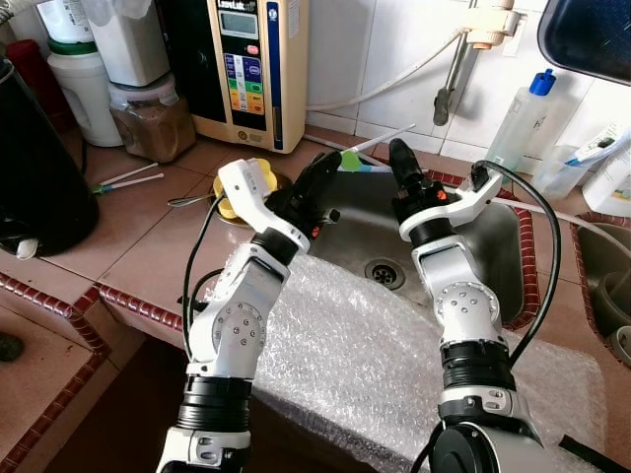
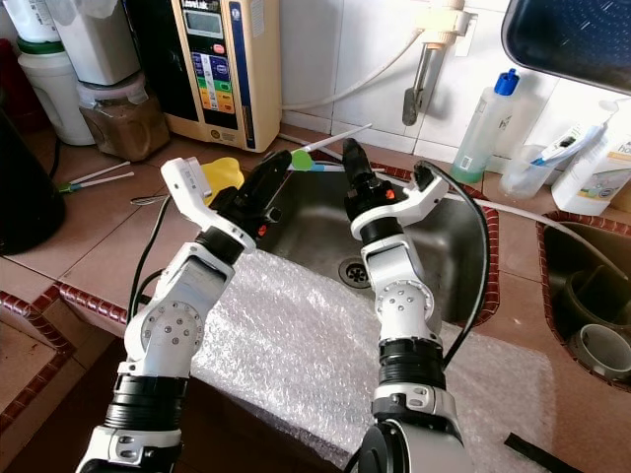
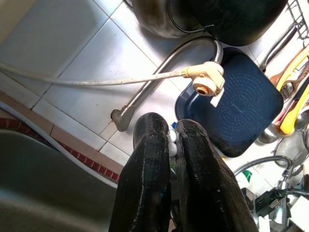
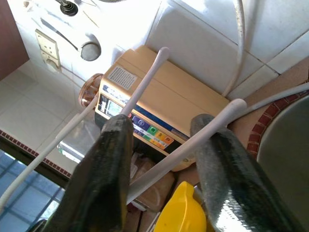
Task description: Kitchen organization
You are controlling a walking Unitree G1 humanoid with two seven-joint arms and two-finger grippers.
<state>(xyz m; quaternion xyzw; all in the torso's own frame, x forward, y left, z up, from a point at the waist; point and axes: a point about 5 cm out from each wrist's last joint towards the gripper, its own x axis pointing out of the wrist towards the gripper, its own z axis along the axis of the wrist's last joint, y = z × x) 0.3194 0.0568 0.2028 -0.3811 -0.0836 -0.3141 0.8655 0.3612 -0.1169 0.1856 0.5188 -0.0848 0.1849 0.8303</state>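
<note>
While both arms reach out over the sink (image 1: pixel 493 258), the left gripper (image 1: pixel 320 175) sits at centre frame with its two black fingers (image 3: pixel 145 169) pressed together, clenched on thin white sticks with green and blue parts; the right gripper (image 1: pixel 402 163), just right of it at the sink's back rim, has its fingers parted, and the wrist view shows a white stick (image 4: pixel 186 145) crossing between them, though whether it is touched cannot be told; the same long white utensil (image 1: pixel 380 140) with a green tip (image 1: pixel 350 160) is held slanting at upper centre in the left gripper, over the sink. Judged by its look it is light, thin and stiff, likely slick plastic that will roll or pivot in the pads; taking it near the middle of the shaft should keep it from swinging. Outward, a yellow object (image 1: pixel 248 187) rests on the tiled counter (image 1: pixel 148 236) left of the sink; bubble wrap (image 1: pixel 345 345) drapes the front edge at lower centre; a beige appliance (image 1: pixel 251 64) stands at upper left, a tap (image 1: pixel 463 59) at upper right.
</note>
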